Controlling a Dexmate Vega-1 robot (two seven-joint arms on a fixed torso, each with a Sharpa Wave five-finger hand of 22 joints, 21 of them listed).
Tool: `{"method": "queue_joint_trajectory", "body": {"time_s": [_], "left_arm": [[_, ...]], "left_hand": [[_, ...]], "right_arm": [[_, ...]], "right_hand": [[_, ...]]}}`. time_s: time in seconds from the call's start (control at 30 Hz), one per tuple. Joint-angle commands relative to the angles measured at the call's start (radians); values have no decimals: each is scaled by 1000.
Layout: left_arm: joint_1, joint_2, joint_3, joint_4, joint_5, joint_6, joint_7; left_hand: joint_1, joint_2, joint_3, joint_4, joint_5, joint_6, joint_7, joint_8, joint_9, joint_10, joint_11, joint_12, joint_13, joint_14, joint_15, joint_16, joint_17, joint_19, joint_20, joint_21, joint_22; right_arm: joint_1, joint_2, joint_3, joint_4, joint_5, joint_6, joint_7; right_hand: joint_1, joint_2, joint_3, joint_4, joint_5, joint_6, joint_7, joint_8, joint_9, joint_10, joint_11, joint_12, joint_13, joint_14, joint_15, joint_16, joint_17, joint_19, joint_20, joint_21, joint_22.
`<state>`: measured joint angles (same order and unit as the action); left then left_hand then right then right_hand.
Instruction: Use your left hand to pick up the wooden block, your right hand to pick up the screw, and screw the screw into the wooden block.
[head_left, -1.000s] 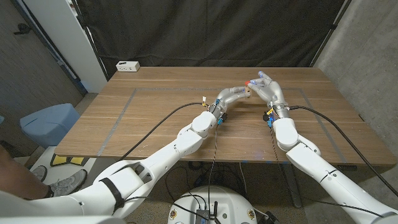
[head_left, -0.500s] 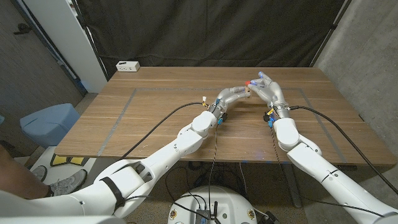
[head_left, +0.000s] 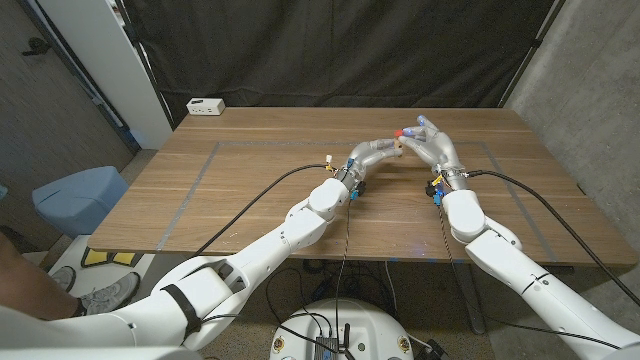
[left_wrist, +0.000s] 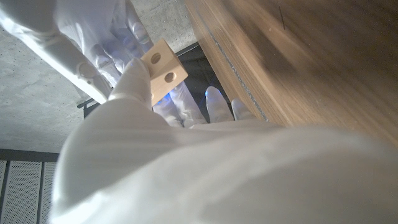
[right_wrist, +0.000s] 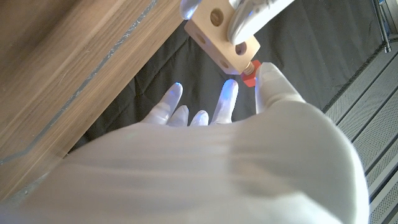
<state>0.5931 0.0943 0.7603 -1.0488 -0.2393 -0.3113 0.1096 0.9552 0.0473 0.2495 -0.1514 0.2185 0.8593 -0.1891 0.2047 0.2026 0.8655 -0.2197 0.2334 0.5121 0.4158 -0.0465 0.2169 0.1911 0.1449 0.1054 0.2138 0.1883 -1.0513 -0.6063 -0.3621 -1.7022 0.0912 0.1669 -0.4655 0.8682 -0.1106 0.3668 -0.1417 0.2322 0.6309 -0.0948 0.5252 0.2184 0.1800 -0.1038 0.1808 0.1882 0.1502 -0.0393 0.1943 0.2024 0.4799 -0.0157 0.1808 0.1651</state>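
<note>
Evidently light and rigid, the wooden block (right_wrist: 222, 38) is gripped by the left hand (head_left: 378, 152) above the bench (head_left: 230, 185), while the red screw (right_wrist: 249, 78), pinched by the right hand (head_left: 430, 143), is best kept held at its head.

The two hands meet above the far middle of the wooden table (head_left: 250, 190), slightly right of its centre. The left hand (head_left: 372, 153) reaches in from the left and holds the wooden block (right_wrist: 222, 35) raised off the tabletop. The right hand (head_left: 430, 148) stands just to the right of it, fingers (right_wrist: 227, 99) pointing toward the far edge, with the screw (right_wrist: 249, 74) at the block's end, touching it. A power strip (head_left: 206, 105) lies on the table's far left corner, well apart from both hands. A bin (head_left: 78, 198) stands on the floor left of the table.
</note>
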Motion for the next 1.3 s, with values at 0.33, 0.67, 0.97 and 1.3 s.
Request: {"method": "queue_joint_trajectory", "body": {"time_s": [0.33,0.67,0.97,1.3], "left_arm": [[-2,1,4,-6,8,11,6],[0,10,8,-21,22,20,16],[0,19,10,-31,36,19,24],[6,32,11,-52,47,28,31]], "left_hand": [[3,11,2,4,6,13,8,7,4,12,0,4,5,7,-70,0,1,-5,3,4,4],[3,12,2,4,6,12,10,6,4,12,0,4,6,7,-70,0,1,-5,3,4,4],[3,11,2,4,6,13,8,6,4,12,0,3,6,8,-70,0,1,-5,3,4,4],[3,11,1,3,6,13,9,7,4,13,0,3,7,7,-69,-1,1,-5,3,4,4]], "right_arm": [[-6,-48,12,-26,57,-4,87],[-4,-78,17,-52,75,-29,124],[-7,-137,33,-111,80,-98,159],[-5,-218,54,-186,90,-190,215]], "right_hand": [[-88,-12,-25,20,-19,-122,25,-62,0,-83,17,-4,6,-70,-13,-6,3,-56,32,-3,3],[-122,-11,-34,25,-28,-186,38,-100,-2,-122,44,-1,5,-101,4,-6,0,-84,44,-3,3],[-145,-10,-41,25,-32,-234,55,-133,-6,-149,61,0,5,-123,28,-6,-3,-106,58,-4,3],[-158,-2,-42,24,-33,-274,71,-162,-8,-167,75,4,5,-149,51,-7,-4,-135,81,-6,3]]}}
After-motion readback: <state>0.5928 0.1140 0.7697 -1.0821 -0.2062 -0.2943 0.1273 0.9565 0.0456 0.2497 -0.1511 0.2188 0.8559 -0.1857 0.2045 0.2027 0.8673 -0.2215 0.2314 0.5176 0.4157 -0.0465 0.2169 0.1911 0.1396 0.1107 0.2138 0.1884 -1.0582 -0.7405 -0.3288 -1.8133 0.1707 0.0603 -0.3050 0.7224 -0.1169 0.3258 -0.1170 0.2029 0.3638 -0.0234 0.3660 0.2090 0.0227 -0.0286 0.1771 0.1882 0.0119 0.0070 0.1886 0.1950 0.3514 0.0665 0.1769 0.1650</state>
